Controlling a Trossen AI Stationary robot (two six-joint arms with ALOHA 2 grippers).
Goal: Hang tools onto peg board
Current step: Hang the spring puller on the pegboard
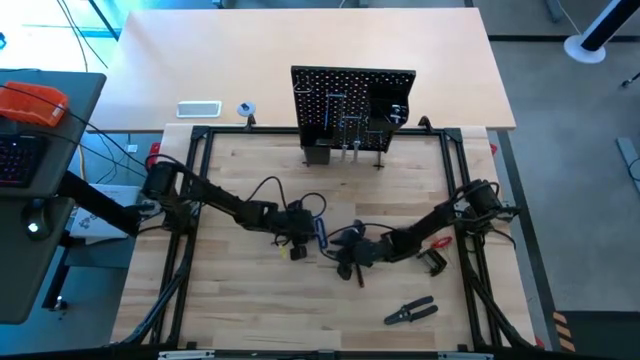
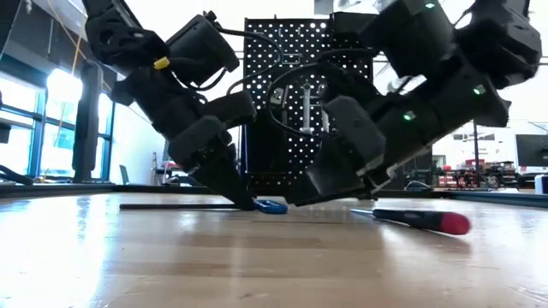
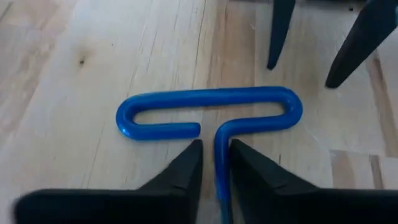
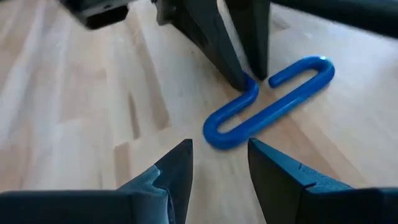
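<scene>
Left gripper (image 3: 214, 163) straddles the blue-handled bent key (image 3: 205, 109) flat on the bench (image 3: 74, 74), jaws parted beside its stem; right gripper (image 4: 219, 163) waits nearby, released.

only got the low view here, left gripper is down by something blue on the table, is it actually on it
Observer: Yes. In the left wrist view the left gripper has its fingers on either side of the stem of the blue-handled key, which lies flat on the table.
Operator: where's the right one
Observer: The right gripper is open and empty, pointed at the key's looped handle from the opposite side, not touching it.
Operator: anything else loose on the table
Observer: From above, black-handled pliers lie near the front edge, apart from both arms.
Operator: board have tools on it yet
Observer: The peg board already carries several.
</scene>
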